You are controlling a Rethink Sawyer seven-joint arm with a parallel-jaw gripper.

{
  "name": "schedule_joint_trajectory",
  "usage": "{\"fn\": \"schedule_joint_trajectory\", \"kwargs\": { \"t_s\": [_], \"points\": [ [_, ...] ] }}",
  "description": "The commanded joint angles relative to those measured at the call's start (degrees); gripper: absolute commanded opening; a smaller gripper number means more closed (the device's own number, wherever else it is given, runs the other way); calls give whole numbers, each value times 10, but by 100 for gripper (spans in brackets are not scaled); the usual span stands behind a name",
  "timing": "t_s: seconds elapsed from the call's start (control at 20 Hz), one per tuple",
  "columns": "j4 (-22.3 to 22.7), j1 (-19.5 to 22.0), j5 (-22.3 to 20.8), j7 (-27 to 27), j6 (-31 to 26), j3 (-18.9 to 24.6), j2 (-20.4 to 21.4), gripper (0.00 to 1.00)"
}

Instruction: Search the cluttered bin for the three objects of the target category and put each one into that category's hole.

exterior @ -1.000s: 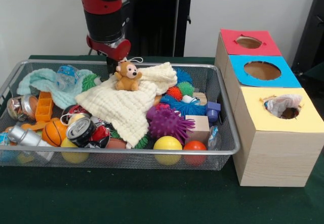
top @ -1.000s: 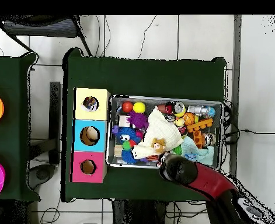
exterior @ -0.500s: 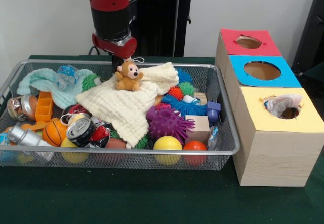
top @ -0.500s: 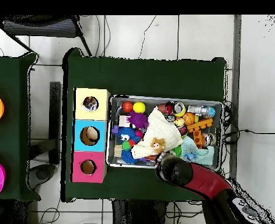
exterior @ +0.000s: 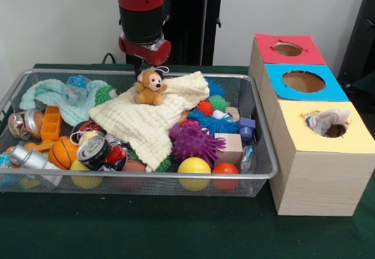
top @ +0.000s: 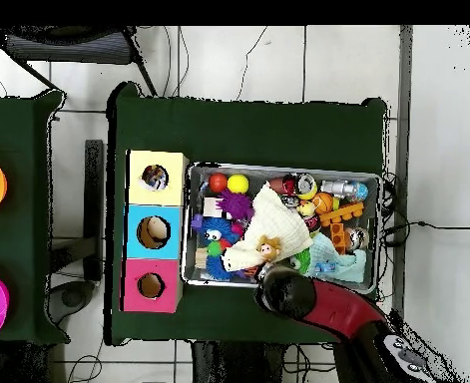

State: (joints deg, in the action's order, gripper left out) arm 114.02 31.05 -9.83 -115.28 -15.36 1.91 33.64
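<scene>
You see the gripper (exterior: 140, 70) at the bin's (exterior: 266, 153) far edge behind the teddy bear (exterior: 150, 87); you cannot tell if its jaws hold anything.

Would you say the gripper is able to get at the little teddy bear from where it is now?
Probably yes: the teddy bear sits on top of the cream cloth with nothing over it, and the arm hangs just behind it.

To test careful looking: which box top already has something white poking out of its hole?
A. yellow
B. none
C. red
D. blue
A: a crumpled white thing sits in the hole of the yellow box, while the holes of the red box and the blue box show only bare insides.
</scene>
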Motion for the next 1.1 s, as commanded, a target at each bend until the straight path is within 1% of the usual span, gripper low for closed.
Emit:
{"fn": "schedule_joint_trajectory", "kwargs": {
  "t_s": [0.05, 0.2, 0.35, 0.55, 1.05, 1.1],
  "points": [
    [-5, -10, -2, -35, -41, 25, -45, 100],
    [-10, -7, -2, -33, -36, 29, -54, 100],
    [-20, -11, -3, -42, -5, 29, -80, 100],
    [-39, -24, -9, -47, 16, 16, -102, 100],
    [-45, -35, -23, -27, 3, 8, -98, 100],
    [-47, -37, -26, -24, 0, 7, -97, 0]
  ]
}}
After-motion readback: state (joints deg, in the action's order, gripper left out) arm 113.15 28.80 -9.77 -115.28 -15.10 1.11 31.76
